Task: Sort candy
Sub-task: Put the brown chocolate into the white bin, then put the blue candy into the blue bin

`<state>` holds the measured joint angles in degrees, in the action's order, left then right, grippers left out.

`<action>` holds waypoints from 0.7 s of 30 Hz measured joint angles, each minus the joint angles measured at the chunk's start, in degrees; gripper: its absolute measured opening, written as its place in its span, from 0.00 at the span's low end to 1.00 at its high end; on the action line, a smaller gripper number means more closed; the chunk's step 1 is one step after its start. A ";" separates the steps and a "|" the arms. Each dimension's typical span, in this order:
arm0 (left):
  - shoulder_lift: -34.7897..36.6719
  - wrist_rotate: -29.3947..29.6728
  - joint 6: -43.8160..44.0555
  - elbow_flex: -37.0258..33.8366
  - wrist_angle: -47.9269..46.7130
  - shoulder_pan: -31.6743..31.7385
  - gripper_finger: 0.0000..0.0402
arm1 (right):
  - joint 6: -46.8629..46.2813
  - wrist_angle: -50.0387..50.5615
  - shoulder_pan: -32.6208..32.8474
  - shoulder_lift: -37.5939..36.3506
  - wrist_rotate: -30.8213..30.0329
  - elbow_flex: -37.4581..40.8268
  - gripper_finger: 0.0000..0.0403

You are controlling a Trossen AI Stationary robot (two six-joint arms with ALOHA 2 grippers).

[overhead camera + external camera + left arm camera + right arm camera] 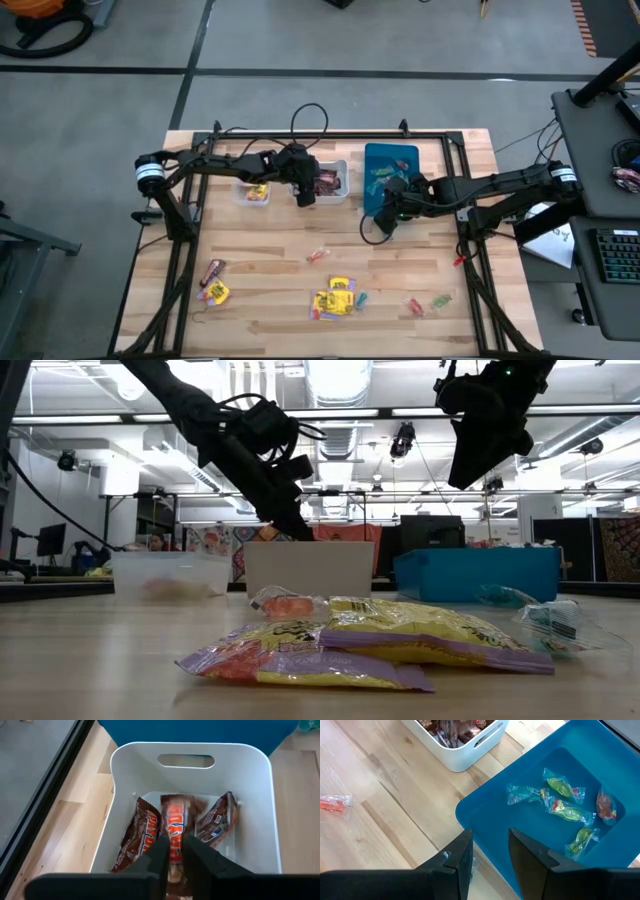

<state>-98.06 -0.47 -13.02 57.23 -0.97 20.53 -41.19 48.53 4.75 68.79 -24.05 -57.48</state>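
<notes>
The white bin point(125, 775) holds dark brown bars point(176, 827) with orange-red lettering. At three o'clock from it, the blue bin point(530, 780) carries green sweets point(565, 812) and one reddish sweet point(604, 806) in clear, teal-edged wrappers. On the pale, striped wood table point(260, 270), the bright yellow packets point(335, 298) have purple edges. Both arms are dark.

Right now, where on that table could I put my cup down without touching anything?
Bare wood lies between the bins and the yellow packets, except one small orange sweet and a clear-wrapped one just in front of the blue bin. The back row is crowded: clear bin, white bin, blue bin.
</notes>
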 joint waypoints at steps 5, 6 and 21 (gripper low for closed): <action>0.00 0.02 0.02 0.00 -0.03 0.00 0.20 | -0.08 0.00 0.00 0.00 0.00 -0.01 0.29; 0.00 0.02 0.10 0.00 -0.09 0.00 0.21 | -0.14 0.00 0.00 0.00 0.00 0.00 0.29; 7.95 0.09 6.16 -0.02 -8.25 -3.23 0.27 | -3.09 -2.37 0.97 0.00 10.94 -0.17 0.29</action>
<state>-90.11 -0.38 -6.86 57.21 -9.23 17.31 -44.28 46.16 5.72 68.79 -13.12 -57.65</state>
